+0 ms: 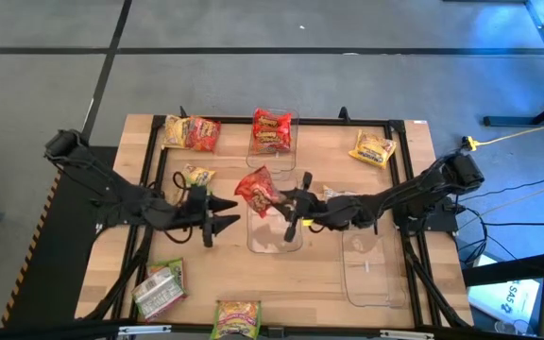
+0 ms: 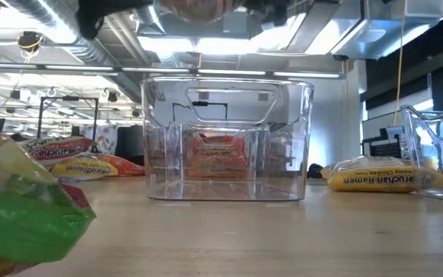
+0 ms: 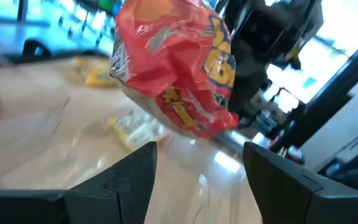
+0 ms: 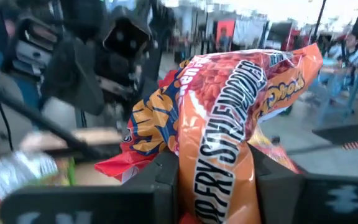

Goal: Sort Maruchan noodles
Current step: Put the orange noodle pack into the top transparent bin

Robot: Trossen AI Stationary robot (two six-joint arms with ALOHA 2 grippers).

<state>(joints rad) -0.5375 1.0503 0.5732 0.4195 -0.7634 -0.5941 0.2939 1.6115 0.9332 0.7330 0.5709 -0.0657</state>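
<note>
1. Table (image 1: 140,283) seen from above: the right gripper (image 1: 286,201) is pinched tight on a red noodle packet (image 1: 259,192), holding it up over the near clear bin (image 1: 274,236) in the middle. The left gripper (image 1: 223,215) is just beside that packet, fingers spread apart, holding nothing. More packets lie around: a red one in the far clear bin (image 1: 272,130), a yellow and a red one (image 1: 192,132) at the far left, a yellow one (image 1: 373,148) at the far right, and green ones (image 1: 161,288) at the near edge.
2. Low view: the clear bin (image 2: 225,138) stands on the wood. A red packet (image 2: 218,154) shows through it. A yellow packet (image 2: 387,175) lies to the right.
3. Left wrist view: the red packet (image 3: 176,68) hangs in the air ahead of the open dark fingers (image 3: 129,177).
4. Right wrist view: the packet (image 4: 229,118) is squeezed between the two fingers (image 4: 160,171).
</note>
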